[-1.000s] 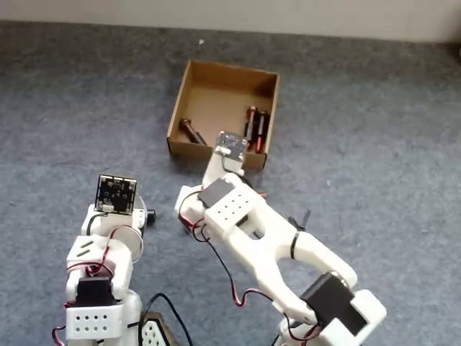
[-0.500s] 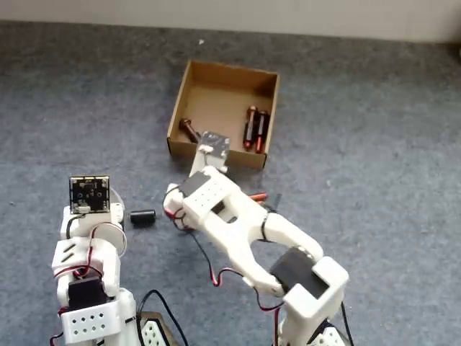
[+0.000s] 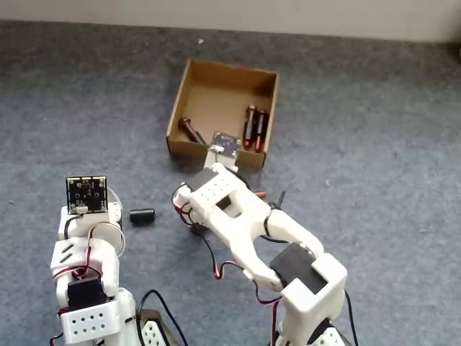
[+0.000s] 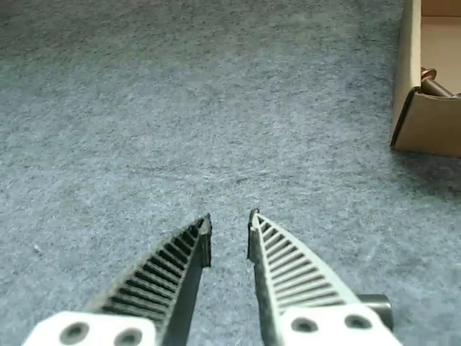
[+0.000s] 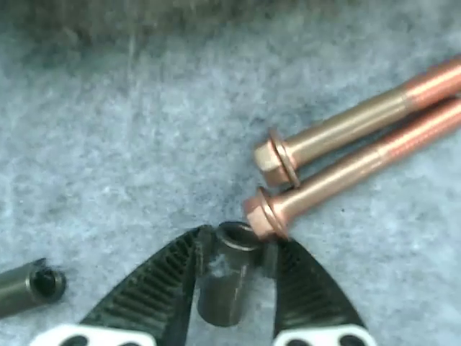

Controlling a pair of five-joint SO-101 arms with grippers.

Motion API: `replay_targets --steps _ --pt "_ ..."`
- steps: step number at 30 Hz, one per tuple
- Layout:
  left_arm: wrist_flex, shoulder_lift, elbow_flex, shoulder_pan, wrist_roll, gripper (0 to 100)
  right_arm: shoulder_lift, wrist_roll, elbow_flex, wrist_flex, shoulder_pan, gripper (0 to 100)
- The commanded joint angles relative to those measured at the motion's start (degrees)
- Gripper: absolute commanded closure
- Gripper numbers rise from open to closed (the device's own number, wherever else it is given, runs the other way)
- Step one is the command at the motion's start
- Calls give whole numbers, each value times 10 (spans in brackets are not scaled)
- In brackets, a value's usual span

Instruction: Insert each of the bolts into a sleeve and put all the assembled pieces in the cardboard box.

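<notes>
Black and ribbed, the right gripper is clamped on a short dark sleeve. The sleeve lies in line with the fingers, its open end pointing out past their tips. Right at that open end is the hex head of a copper bolt. Head and sleeve rim look to be touching, though the bolt lies off to the side of the mouth rather than in it. A twin bolt lies alongside, the two shanks almost parallel and close together on the grey carpeted counter. A second sleeve lies on its side on the carpet between the two arms, just beside the left arm.

The left gripper hangs low over the carpet, its jaws a little apart and holding nothing.

Farther out, just past the right arm, sits the cardboard box, open on top. Inside it are a pair of bolts side by side by the right wall and a lone bolt near the front left corner. Each seems to have a dark sleeve on its shank, though from here I can't be sure.
</notes>
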Motion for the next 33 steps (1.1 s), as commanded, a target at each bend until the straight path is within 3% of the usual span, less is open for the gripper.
replay_targets --steps 1,9,12,19,24,28,33 --pt "-15 -6 12 -5 -5 895 2 -3 -27 1 -4 984" --pt "-15 -6 12 -5 -5 895 -71 7 -64 116 -3 993" --pt "-15 -6 12 2 -5 895 -107 84 -62 126 1 993" --pt "-15 -6 12 9 -5 895 -191 353 -30 194 39 993" --pt "-15 -6 12 10 -5 895 -251 485 3 248 37 993" --pt "-15 -6 12 10 -6 895 -321 552 45 263 43 993" --pt "-15 -6 12 10 -7 895 -439 555 124 258 102 993"
